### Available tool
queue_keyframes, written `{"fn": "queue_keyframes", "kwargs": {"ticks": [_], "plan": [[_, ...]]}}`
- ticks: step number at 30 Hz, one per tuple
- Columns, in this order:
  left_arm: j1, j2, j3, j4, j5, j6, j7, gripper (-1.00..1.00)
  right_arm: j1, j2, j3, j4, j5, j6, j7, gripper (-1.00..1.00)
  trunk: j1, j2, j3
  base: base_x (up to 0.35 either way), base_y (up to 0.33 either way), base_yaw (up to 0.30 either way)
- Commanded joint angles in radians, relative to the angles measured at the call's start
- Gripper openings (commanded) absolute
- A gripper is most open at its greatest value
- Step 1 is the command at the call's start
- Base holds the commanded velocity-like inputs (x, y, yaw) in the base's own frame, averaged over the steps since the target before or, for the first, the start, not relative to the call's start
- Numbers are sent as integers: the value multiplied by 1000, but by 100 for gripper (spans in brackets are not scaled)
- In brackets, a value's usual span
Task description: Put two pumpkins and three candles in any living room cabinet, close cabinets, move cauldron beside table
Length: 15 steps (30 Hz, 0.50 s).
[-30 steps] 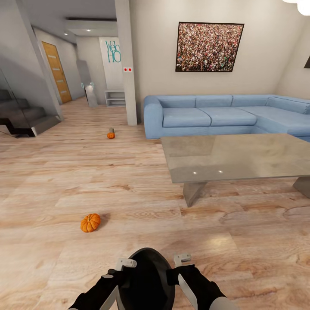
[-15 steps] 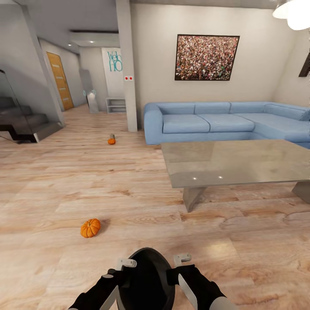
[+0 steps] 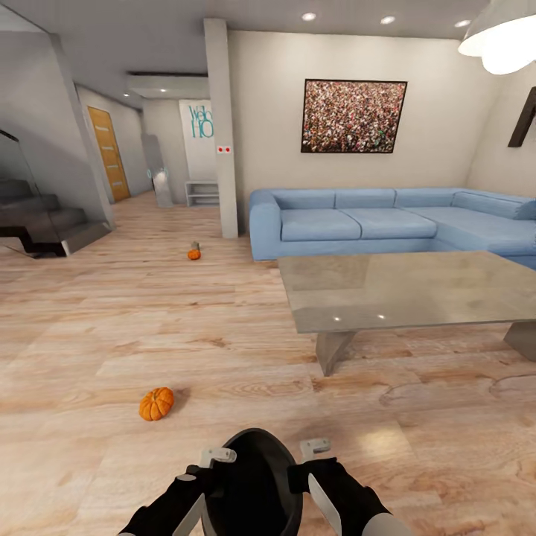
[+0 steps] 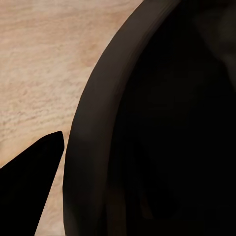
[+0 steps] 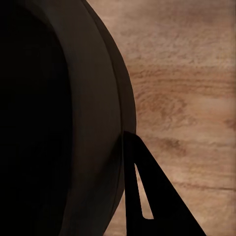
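A black cauldron (image 3: pixel 253 476) hangs low in front of me, between both arms. My left gripper (image 3: pixel 217 454) is shut on its left rim and my right gripper (image 3: pixel 316 447) on its right rim. The left wrist view has the cauldron's dark wall (image 4: pixel 162 123) beside one black finger (image 4: pixel 29 187); in the right wrist view a finger (image 5: pixel 147 196) touches the cauldron's rim (image 5: pixel 105 113). One orange pumpkin (image 3: pixel 156 403) lies on the floor ahead to my left. A second pumpkin (image 3: pixel 193 254) sits far off near the pillar, with a grey candle (image 3: pixel 196 245) just behind it. The cabinet is out of view.
A low glass-topped table (image 3: pixel 402 290) stands ahead on the right, with a blue corner sofa (image 3: pixel 357 223) behind it. A white pillar (image 3: pixel 222 126) and a hallway with a white shelf bench (image 3: pixel 202 191) lie beyond. Stairs (image 3: pixel 45 223) rise at the far left.
The head camera has tilted up, so the room has slid downward in the picture and ceiling lights have come in. The cauldron and both grippers have risen with the camera; the things on the floor keep their places.
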Motion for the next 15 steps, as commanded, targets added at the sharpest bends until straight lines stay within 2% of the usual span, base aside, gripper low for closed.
{"fn": "queue_keyframes", "kwargs": {"ticks": [1,4,15], "plan": [[0,8,-7,-1,-4,6,13,-100,-1,0,5,-2,-11,4,-9,-100,0,-1,-1,0,0,0],[0,8,-7,-1,-4,6,13,-100,-1,0,5,-2,-11,2,-9,-100,0,-1,-1,0,0,0],[0,8,-7,-1,-4,6,13,-100,-1,0,5,-2,-11,-1,-9,-100,-5,2,42,0,0,0]]}}
